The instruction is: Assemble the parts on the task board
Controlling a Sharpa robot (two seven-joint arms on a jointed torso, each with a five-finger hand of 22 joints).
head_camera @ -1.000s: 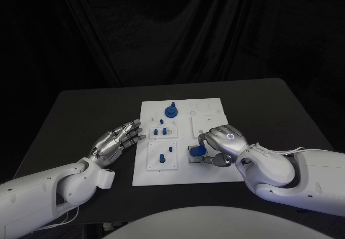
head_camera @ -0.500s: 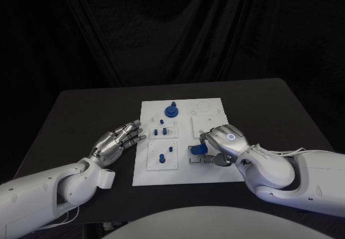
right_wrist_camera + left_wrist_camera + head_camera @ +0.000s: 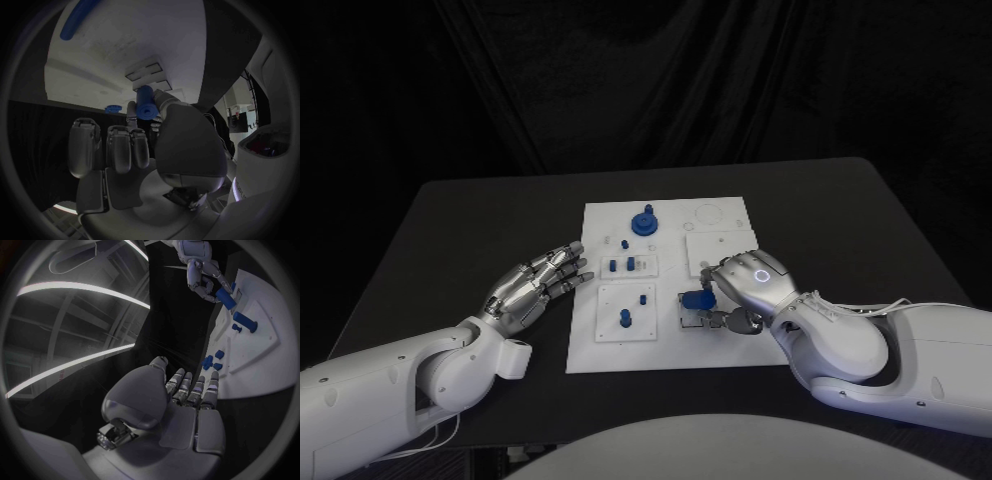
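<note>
The white task board [image 3: 733, 350] lies in the middle of the black table. My right hand [image 3: 750, 288] hovers over its near right part and pinches a blue cylinder part [image 3: 695, 299]; the same blue cylinder [image 3: 145, 102] shows between thumb and finger in the right wrist view, and also as the blue cylinder [image 3: 224, 296] in the left wrist view. My left hand [image 3: 535, 284] hovers open left of the board, holding nothing. Other blue parts stand on the board: a tall knob [image 3: 645, 221], small pegs [image 3: 629, 264] and a peg [image 3: 626, 320].
The black table [image 3: 473, 220] has free room on both sides of the board. A dark curtain hangs behind it. Blank white modules [image 3: 718, 245] sit on the board's right half.
My right hand still holds the blue cylinder pointing left over the board's near right module. The left hand has stayed put.
</note>
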